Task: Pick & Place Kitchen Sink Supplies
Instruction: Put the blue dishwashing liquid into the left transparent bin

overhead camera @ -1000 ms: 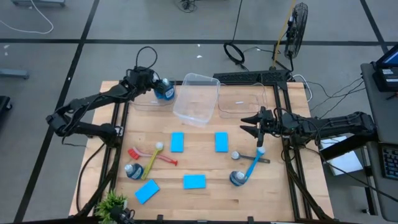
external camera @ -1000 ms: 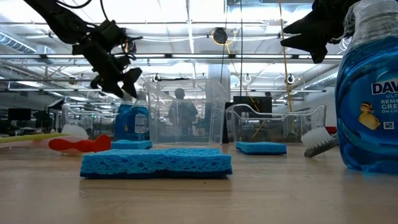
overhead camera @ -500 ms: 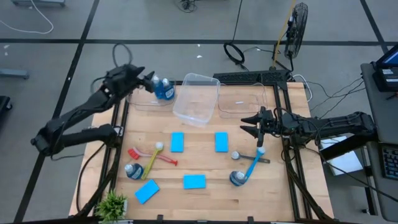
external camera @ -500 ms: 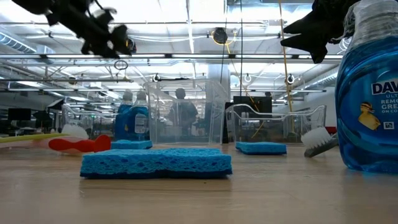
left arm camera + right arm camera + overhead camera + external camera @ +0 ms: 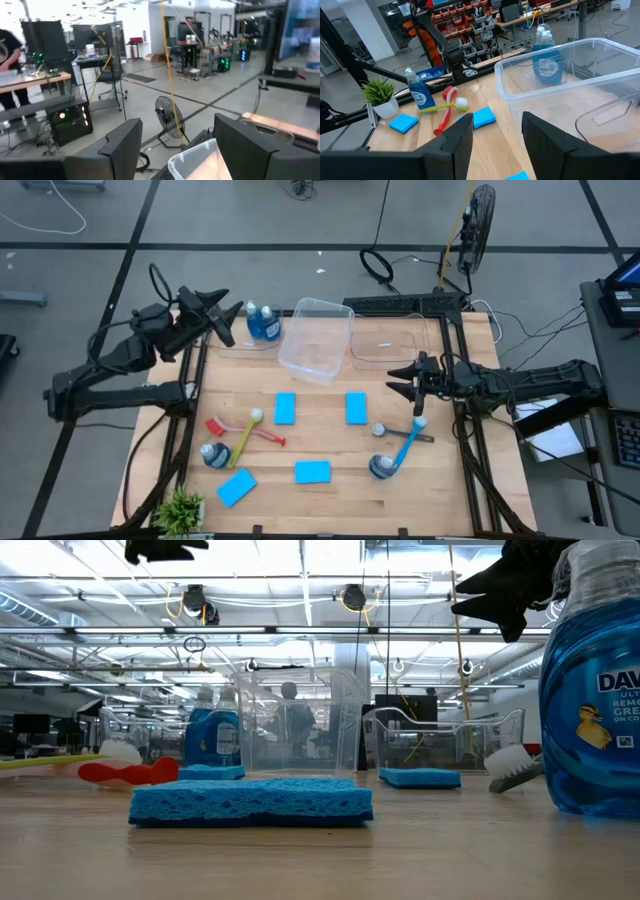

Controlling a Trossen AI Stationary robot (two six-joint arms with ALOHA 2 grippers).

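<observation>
Two bottles (image 5: 263, 322) already stand in the bin (image 5: 240, 340) at the table's far left corner, while the sponges (image 5: 285, 408), brushes (image 5: 245, 436) and two other bottles (image 5: 212, 454) still lie on the table (image 5: 330, 500). The left gripper (image 5: 222, 317) hangs open and empty beside that bin. The right gripper (image 5: 403, 379), open and empty too, waits near the right edge above a blue brush (image 5: 405, 444).

Clear bins (image 5: 318, 338), potted plant (image 5: 180, 506), perhaps a floor fan (image 5: 478, 215).

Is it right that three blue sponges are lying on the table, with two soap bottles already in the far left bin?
Not quite: the high view shows four blue sponges on the table, not three. Two soap bottles do stand in the far left bin.
</observation>
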